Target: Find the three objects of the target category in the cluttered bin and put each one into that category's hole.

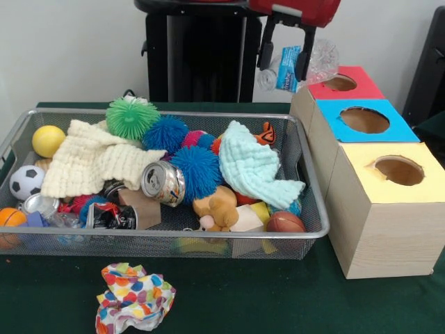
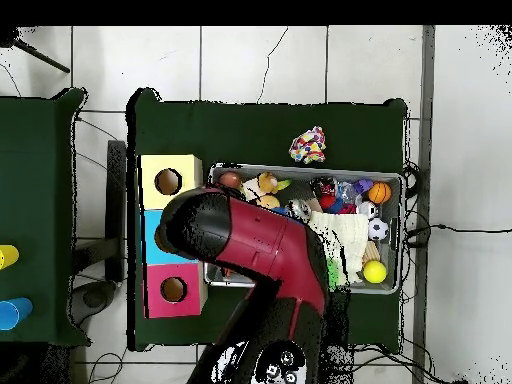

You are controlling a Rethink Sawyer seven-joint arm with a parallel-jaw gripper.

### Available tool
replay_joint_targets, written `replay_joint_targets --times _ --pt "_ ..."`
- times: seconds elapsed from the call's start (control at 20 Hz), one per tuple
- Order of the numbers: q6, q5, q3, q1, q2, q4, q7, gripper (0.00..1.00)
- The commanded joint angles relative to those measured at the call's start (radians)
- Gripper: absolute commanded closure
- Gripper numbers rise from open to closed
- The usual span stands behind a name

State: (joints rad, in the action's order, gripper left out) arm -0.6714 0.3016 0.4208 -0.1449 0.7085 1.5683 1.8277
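On the desk (image 1: 278,306), the crumpled cloth (image 1: 134,296) lies in front of the bin (image 1: 167,240). The end effector (image 1: 285,59) grips a plastic bottle (image 1: 306,64) above the bin's edge near the blue-topped box (image 1: 345,83), apparently for dropping into a hole.

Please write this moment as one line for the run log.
tool: shut on plastic bottle | position: above bin edge, near blue box | bin: cluttered | wrapper: on table

crumpled colourful cloth (image 1: 134,295) | on green table (image 1: 278,299); before the bin
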Motion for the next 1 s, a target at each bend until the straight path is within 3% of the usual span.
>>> replay_joint_targets --times 0.05,0.6,1.0 --pt "-0.105 0.05 -0.036 -0.019 -0.012 0.153 0.305 1.0" --pt "-0.102 0.107 -0.053 -0.081 -0.022 0.186 0.414 1.0" --pt "-0.102 0.093 -0.044 -0.139 -0.023 0.165 0.443 1.0"
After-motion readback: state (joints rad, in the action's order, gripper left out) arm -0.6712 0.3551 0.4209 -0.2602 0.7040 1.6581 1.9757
